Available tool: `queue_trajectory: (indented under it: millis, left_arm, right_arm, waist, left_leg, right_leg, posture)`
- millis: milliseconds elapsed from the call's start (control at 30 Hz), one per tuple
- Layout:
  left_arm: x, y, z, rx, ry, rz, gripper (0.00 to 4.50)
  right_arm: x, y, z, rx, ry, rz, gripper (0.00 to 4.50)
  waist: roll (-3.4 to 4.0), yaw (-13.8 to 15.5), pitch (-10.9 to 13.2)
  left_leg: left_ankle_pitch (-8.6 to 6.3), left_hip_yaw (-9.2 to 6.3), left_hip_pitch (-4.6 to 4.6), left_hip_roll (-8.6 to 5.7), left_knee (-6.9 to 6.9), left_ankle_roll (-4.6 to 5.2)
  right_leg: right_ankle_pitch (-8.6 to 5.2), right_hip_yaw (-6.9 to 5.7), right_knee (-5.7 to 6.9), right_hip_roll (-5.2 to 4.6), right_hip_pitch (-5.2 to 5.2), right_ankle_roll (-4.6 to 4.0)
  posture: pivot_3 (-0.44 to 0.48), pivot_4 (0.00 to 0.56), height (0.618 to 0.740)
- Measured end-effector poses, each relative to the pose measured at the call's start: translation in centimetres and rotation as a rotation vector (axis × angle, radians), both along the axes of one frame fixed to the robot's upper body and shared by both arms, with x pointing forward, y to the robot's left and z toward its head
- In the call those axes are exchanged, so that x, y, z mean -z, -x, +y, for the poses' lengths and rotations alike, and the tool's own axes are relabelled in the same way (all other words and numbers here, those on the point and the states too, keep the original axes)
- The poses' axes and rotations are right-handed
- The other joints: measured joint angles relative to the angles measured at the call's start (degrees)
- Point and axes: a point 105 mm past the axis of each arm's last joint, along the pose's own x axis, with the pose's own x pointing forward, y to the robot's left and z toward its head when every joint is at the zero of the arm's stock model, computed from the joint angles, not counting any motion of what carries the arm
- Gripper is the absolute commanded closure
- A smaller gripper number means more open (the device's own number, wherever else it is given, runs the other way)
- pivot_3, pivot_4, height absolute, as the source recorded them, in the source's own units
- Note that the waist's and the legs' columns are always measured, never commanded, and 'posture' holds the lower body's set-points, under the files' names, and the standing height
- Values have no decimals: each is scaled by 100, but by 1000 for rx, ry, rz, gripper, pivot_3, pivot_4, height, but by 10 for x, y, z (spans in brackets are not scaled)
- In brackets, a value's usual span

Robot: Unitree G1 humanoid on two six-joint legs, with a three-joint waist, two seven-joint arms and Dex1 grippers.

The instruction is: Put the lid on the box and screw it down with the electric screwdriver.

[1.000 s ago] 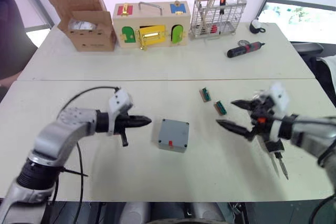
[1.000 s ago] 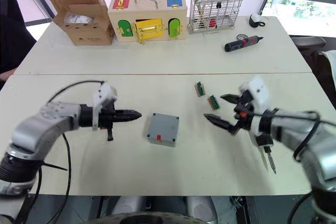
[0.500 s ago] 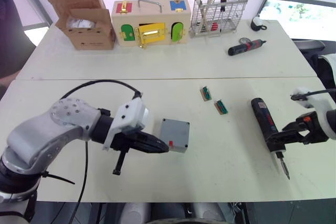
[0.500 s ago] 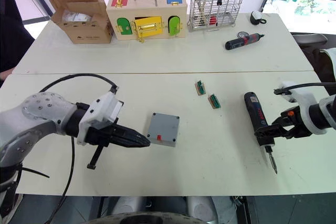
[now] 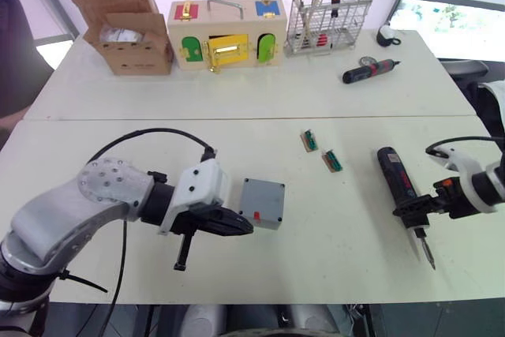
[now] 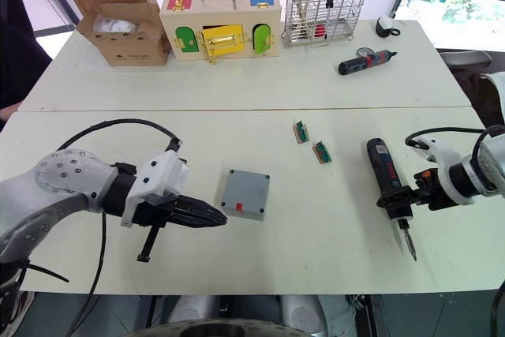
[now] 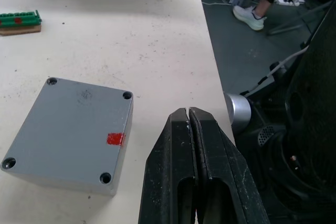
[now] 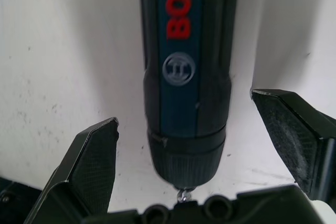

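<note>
My right tool gapes wide astride the electric screwdriver, which I judge heavy, rigid and slick, best gripped mid-barrel; my left tool is closed.

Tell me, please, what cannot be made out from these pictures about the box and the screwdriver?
- Inside of the box: hidden under the lid, which sits on it.
- Whether screws sit in the corner holes: too small to tell.
- Underside of the electric screwdriver: hidden against the table.
</note>
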Motion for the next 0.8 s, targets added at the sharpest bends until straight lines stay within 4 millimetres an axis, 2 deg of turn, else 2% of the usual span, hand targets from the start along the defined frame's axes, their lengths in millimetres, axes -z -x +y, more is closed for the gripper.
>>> queue_trajectory:
  millis: [367, 433, 667, 800]
  left_arm:
    - [6, -3, -4, -35, -1, -2, 4500]
    - [7, -4, -6, -39, 5, -1, 4500]
    - [10, -5, -9, -53, 11, 3, 4500]
    - [13, -5, -8, -70, 12, 13, 4500]
  right_arm:
    - [5, -7, 0, -6, 48, 12, 28]
    - [9, -9, 0, -14, 60, 12, 497]
    - [19, -18, -6, -52, 162, 9, 2625]
    - [23, -19, -5, -61, 180, 22, 2656]
  waist:
    - [-38, -3, -21]
    - [-72, -5, -41]
    - [-140, -24, -82]
    - [-178, -23, -106]
  left_leg:
    - [0, -1, 4, 0, 10, 0]
    - [0, -3, 8, 0, 11, 0]
    - [0, -4, 13, 2, 13, -1]
    - [1, -4, 17, 3, 13, -2]
  right_leg:
    - [1, -1, -1, -1, 13, 1]
    - [2, -2, -1, 0, 16, 0]
    - [7, -2, -3, 0, 20, -1]
    - [8, -2, -4, 0, 25, -4]
  posture:
    - [0, 150, 740]
    - [0, 150, 740]
    - [0, 150, 740]
    - [0, 150, 740]
